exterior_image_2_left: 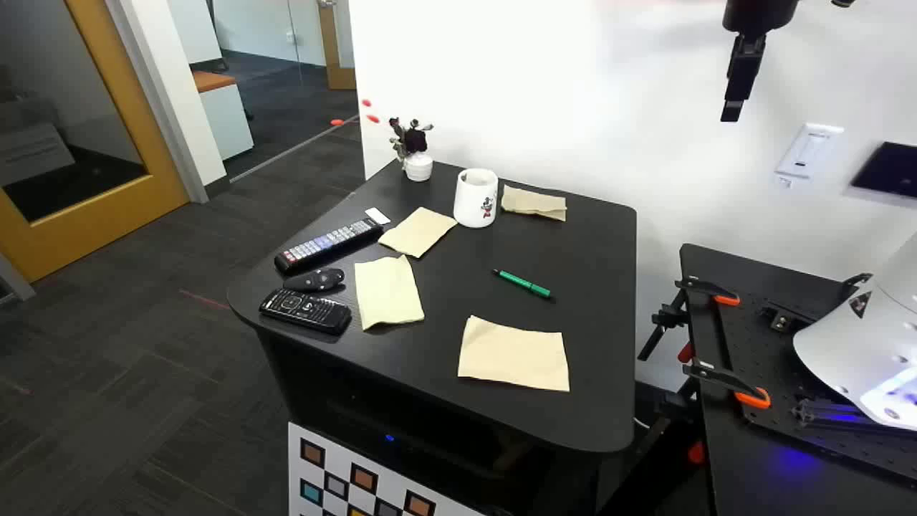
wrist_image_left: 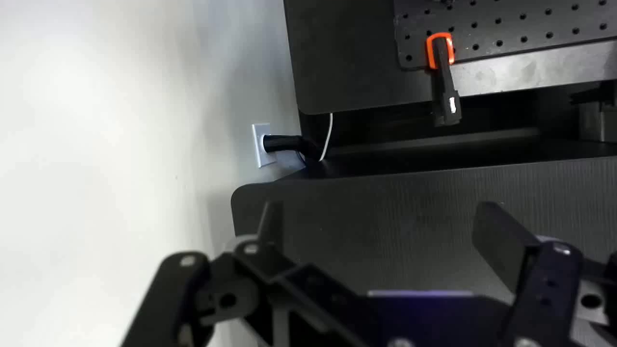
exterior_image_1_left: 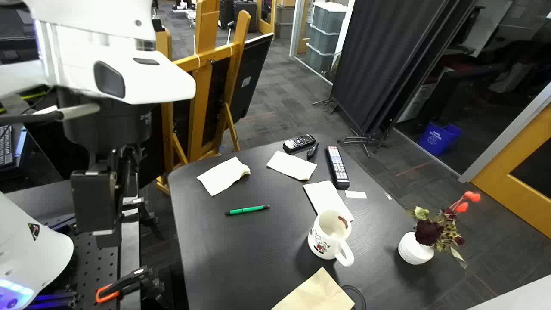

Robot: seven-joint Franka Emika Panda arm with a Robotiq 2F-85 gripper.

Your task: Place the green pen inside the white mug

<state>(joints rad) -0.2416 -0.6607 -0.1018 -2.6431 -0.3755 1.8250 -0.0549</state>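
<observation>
The green pen (exterior_image_1_left: pixel 247 210) lies flat on the black table (exterior_image_1_left: pixel 206 258); it also shows in an exterior view (exterior_image_2_left: pixel 525 284). The white mug (exterior_image_1_left: pixel 323 241) stands upright on the same table, apart from the pen, with a cartoon print and its handle toward the table's outer side; it shows too in an exterior view (exterior_image_2_left: pixel 473 204). My gripper (wrist_image_left: pixel 383 231) is open and empty, its two fingers wide apart. It hangs high beside the table, away from pen and mug, in both exterior views (exterior_image_1_left: pixel 103 228) (exterior_image_2_left: pixel 734 93). The pen and mug are out of the wrist view.
Several tan napkins (exterior_image_1_left: pixel 224 175) lie around the pen and mug. Remotes (exterior_image_2_left: pixel 329 244) lie along one table edge. A white vase with flowers (exterior_image_1_left: pixel 415 249) stands beyond the mug. A white wall (exterior_image_2_left: pixel 573 93) borders the table. Orange-tipped clamps (exterior_image_2_left: pixel 738 390) sit at the robot base.
</observation>
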